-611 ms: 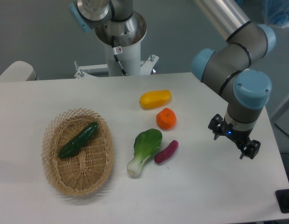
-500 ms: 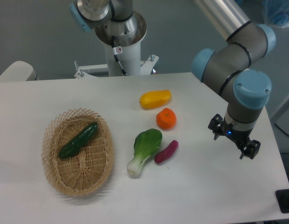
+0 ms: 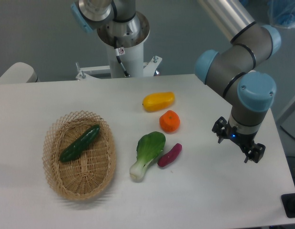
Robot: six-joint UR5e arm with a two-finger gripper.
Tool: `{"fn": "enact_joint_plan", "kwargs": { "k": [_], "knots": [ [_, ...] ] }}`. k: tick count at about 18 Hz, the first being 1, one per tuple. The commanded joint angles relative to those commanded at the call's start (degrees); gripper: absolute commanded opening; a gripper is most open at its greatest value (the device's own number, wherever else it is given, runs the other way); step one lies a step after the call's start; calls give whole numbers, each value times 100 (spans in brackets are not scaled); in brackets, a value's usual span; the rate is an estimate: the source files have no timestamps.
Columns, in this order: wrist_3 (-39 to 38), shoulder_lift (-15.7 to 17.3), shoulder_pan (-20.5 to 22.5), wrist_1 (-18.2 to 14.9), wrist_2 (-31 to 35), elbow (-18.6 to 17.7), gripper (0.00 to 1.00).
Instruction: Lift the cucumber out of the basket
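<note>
Fixed camera: gripper (image 3: pixel 238 143) unmoved since half a second ago, fingers apart, holding nothing, well right of the basket (image 3: pixel 58 182). Cucumber (image 3: pixel 80 142) untouched, lying diagonally inside. Approach seemingly just beginning.

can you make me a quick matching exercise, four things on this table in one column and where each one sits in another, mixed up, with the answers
Things:
1. cucumber
2. bok choy
3. orange fruit
4. gripper

Places:
A. above the table's right side, far from the basket, holding nothing
B. between the yellow fruit and the eggplant
C. lying diagonally inside the basket
D. on the table just right of the basket, beside the eggplant

Pairs: 1-C, 2-D, 3-B, 4-A
</note>
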Motion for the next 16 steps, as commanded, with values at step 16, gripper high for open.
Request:
{"fn": "enact_joint_plan", "kwargs": {
  "k": [16],
  "knots": [
    [-1986,1036,-1476,26,-114,-1335,100]
  ]
}}
